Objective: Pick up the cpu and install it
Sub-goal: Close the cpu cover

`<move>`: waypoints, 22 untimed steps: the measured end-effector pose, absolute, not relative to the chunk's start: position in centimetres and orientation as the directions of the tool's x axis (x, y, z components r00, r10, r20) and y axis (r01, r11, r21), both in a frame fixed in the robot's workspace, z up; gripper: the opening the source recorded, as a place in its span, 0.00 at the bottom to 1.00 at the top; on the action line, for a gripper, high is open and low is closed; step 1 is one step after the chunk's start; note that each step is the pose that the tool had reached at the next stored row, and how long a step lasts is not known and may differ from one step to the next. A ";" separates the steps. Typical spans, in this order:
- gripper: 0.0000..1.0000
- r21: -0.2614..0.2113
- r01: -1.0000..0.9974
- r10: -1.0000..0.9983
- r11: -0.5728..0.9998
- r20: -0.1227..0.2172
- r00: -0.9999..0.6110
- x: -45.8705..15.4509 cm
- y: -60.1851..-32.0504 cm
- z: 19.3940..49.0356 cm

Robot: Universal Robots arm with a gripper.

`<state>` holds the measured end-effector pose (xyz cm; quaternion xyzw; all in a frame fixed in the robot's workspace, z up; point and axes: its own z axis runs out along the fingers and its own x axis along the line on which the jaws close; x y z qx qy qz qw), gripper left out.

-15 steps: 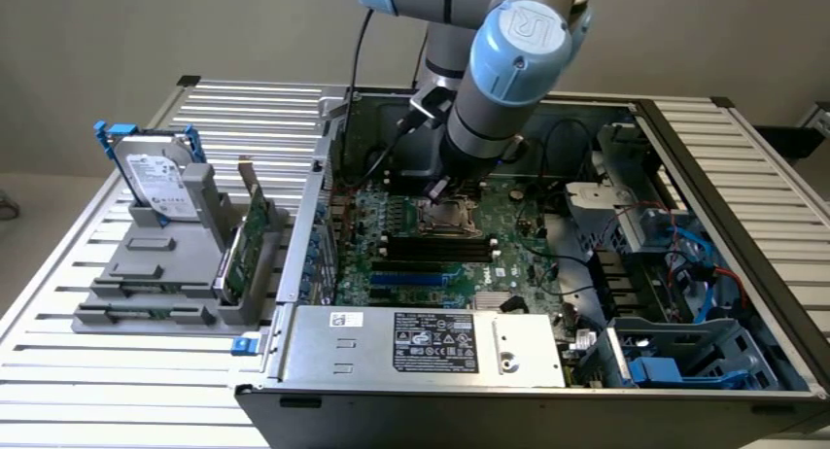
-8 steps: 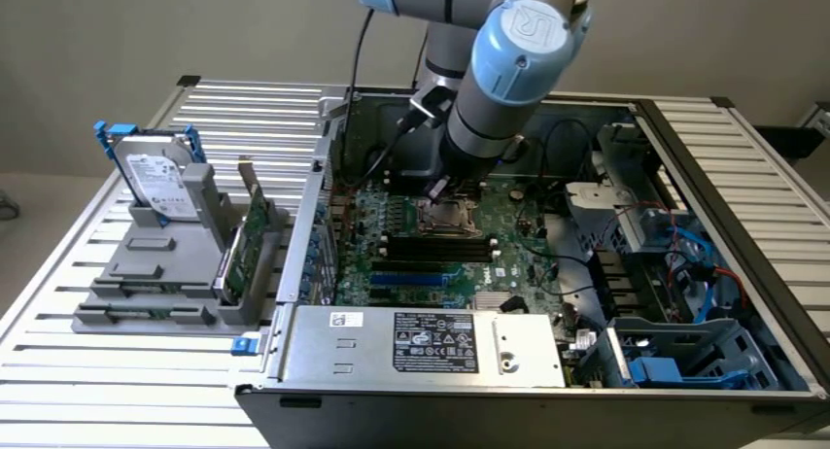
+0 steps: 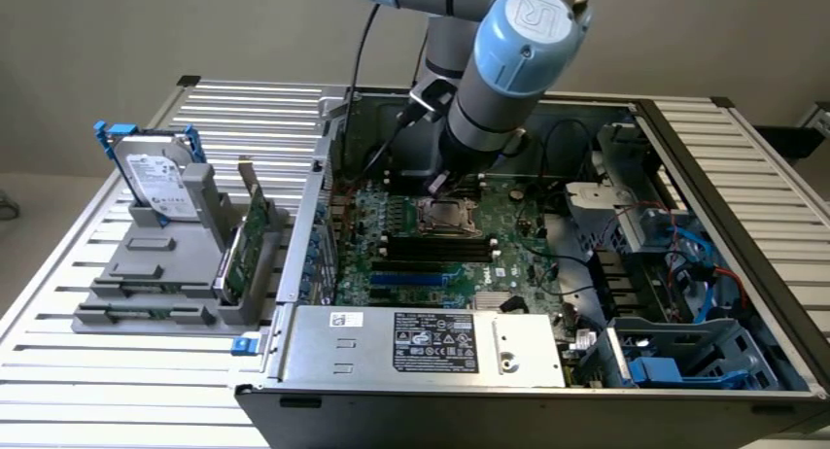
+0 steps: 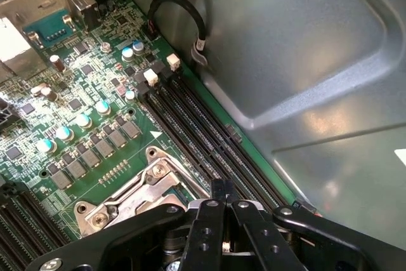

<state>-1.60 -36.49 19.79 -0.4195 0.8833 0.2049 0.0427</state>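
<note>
**Hovering Over the Socket, Fingers Pressed Together**

A robot arm (image 3: 519, 70) is reaching down into an open computer case (image 3: 725, 235). Its gripper (image 3: 438, 185) is hanging just above the metal-framed socket (image 3: 448, 218) in the middle of the motherboard (image 3: 519, 264). In the wrist view the two fingers (image 4: 206, 226) are pressing together with no gap, partly hiding the socket behind them.

The cpu itself is not showing plainly. It is not pinched under the fingertips, and which way it is pointing cannot be told.

The socket's frame is sitting square to the memory slots (image 4: 203, 138), which are running just beside one of its edges. Beyond the slots the grey case wall (image 4: 304, 61) is rising close by, with a black cable (image 4: 184, 14) looping against it.

The case is lying on a slatted metal table (image 3: 117, 391), open on top, before a plain wall (image 3: 130, 31). At the exterior view's left a hard drive (image 3: 158, 182) is standing upright in a grey holder (image 3: 155, 274), well apart from the arm. The power supply (image 3: 429, 342) is closing off the case's near edge.
</note>
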 end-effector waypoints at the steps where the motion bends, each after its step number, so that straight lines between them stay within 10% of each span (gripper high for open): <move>1: 0.11 0.328 -0.760 -0.726 0.562 -0.246 -0.643 -1.6 -36.5 19.8; 22: 0.11 0.339 -0.787 -0.763 0.516 -0.237 -0.602 -0.9 -36.2 20.3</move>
